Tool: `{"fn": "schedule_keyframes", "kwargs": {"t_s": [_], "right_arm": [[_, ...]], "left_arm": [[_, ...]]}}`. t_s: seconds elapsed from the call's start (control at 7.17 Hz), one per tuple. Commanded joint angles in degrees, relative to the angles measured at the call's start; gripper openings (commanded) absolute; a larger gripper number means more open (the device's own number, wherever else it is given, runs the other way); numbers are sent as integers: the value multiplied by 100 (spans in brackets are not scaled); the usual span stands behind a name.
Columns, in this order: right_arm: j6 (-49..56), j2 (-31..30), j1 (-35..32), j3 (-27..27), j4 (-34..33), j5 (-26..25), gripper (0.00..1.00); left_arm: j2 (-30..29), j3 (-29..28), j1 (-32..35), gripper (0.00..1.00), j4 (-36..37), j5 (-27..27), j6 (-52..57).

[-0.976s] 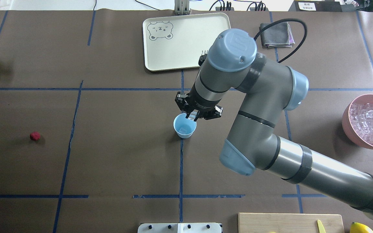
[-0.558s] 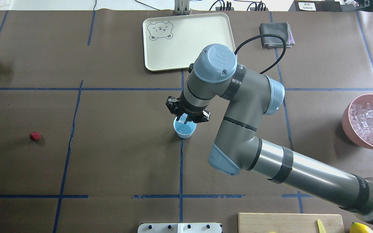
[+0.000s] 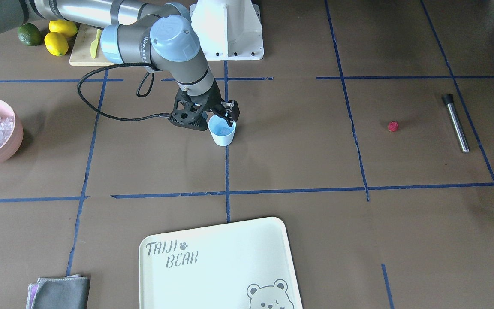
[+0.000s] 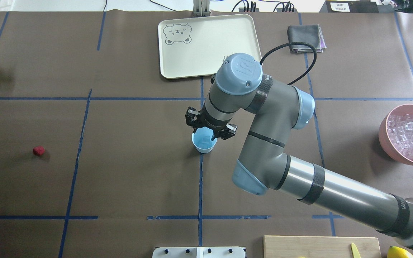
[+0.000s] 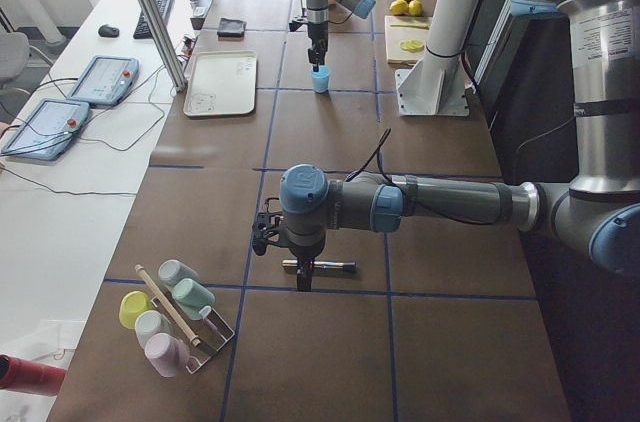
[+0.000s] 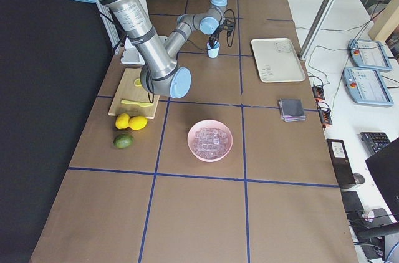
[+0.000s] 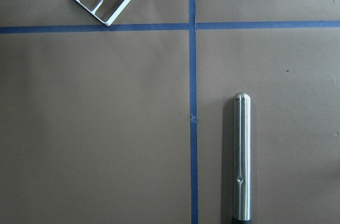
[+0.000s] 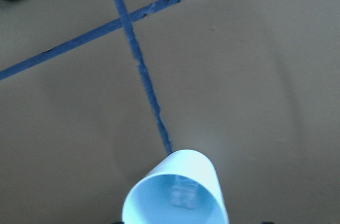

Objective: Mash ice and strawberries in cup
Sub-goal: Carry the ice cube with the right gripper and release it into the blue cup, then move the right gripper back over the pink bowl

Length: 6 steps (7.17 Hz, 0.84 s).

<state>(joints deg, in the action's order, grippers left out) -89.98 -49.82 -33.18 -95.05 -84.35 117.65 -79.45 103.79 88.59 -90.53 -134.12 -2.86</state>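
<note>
**Cube released into the cup**

Parted now, the right fingers (image 3: pixel 230 116) have let go of the clear cube they pinched a moment ago. They hang wide and empty just above the rim of the pale blue cup (image 3: pixel 222 138). One ice cube (image 8: pixel 183 192) lies on the cup's bottom. The cup stands upright mid-surface on a blue tape line. The strawberry (image 4: pixel 38 151) lies well apart, toward the robot's left. More ice fills the pink bowl (image 4: pixel 384 130). The left fingers (image 5: pixel 308 263) hover over a metal rod (image 7: pixel 241 160); whether they are parted I cannot tell.
</note>
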Motion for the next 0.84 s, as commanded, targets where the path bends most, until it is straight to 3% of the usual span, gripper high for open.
{"fn": "schedule_keyframes", "kwargs": {"t_s": [0.0, 0.28, 0.56, 0.7], "right_arm": [[1184, -1225, -825, -1369, -624, 553, 99], [2987, -2439, -2046, -1841, -776, 1231, 99], [4980, -3548, -2838, -1773, -758, 1260, 98], [5356, -3744, -3000, -1650, -750, 1199, 98]], "left_arm": [[0, 1, 0, 100, 0, 0, 5], [0, 1, 0, 100, 9, 0, 5], [0, 36, 0, 100, 17, 0, -4], [0, 45, 0, 100, 17, 0, -4]]}}
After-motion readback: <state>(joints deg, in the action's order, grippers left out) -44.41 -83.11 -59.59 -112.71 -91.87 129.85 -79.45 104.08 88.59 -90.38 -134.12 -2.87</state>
